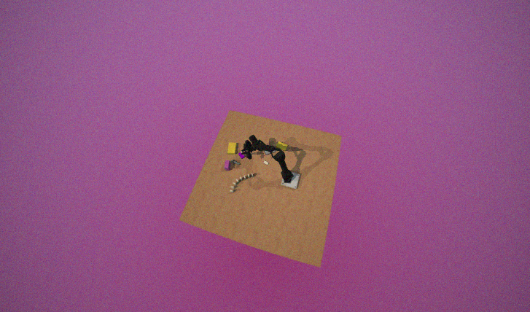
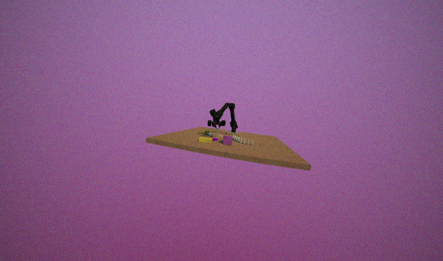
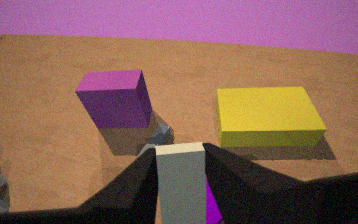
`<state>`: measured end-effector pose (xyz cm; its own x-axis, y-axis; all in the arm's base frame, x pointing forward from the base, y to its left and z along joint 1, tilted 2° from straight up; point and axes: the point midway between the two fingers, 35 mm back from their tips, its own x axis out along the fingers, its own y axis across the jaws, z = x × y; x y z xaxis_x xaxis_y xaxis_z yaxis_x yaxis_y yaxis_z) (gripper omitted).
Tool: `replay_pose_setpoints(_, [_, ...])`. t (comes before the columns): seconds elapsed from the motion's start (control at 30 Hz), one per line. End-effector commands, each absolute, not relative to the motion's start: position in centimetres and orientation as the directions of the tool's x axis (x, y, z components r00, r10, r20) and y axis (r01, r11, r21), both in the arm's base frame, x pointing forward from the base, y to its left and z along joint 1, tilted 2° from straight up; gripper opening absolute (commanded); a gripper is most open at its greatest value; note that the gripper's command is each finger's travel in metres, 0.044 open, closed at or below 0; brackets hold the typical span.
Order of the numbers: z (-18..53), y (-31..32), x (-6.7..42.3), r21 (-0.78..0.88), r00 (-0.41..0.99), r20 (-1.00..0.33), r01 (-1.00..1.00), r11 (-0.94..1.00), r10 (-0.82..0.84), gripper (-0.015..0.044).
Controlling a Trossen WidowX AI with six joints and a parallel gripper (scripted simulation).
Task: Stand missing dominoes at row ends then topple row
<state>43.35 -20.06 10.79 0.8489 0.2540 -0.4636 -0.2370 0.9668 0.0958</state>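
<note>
One domino (image 3: 181, 182) sits clamped between my gripper (image 3: 178, 151) fingers, and in the wrist view its long axis is upright, with its pale cream end face on top and a flat grey broad face turned toward the camera. It is a plain rectangular slab with no markings that I can make out. Ahead of the gripper and to its left stands a purple cube (image 3: 115, 98); ahead and to its right lies a flat yellow block (image 3: 267, 116). Just past the domino, low on the board, a small grey piece (image 3: 159, 135) lies beside the cube's shadow, too dim for me to name. Under the right finger a sliver of a magenta block (image 3: 212, 205) shows. From the top view, the curved row of standing dominoes (image 1: 242, 181) is well apart from the gripper, back toward the arm's base side, and a lone white domino (image 1: 265, 162) lies flat on the wooden board (image 1: 259, 216) between the row and the arm (image 1: 278, 160).
</note>
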Motion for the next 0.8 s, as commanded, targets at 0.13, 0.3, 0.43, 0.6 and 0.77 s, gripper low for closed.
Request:
replay_pose_setpoints(0.13, [11.2, -19.7, 41.9, 0.096, 0.890, -0.353, -0.273, 0.957, 0.289, 0.0107])
replay_pose_setpoints(0.3, [11.4, -19.4, 40.8, 0.088, 0.905, -0.288, -0.301, 0.950, 0.314, 0.0107])
replay_pose_setpoints(0.43, [11.6, -19.0, 39.7, 0.078, 0.912, -0.238, -0.326, 0.942, 0.335, 0.0107])
replay_pose_setpoints(0.6, [11.8, -18.4, 38.3, 0.060, 0.914, -0.181, -0.359, 0.931, 0.364, 0.0107])
replay_pose_setpoints(0.77, [12.1, -17.7, 36.9, 0.038, 0.910, -0.134, -0.392, 0.919, 0.393, 0.0107])
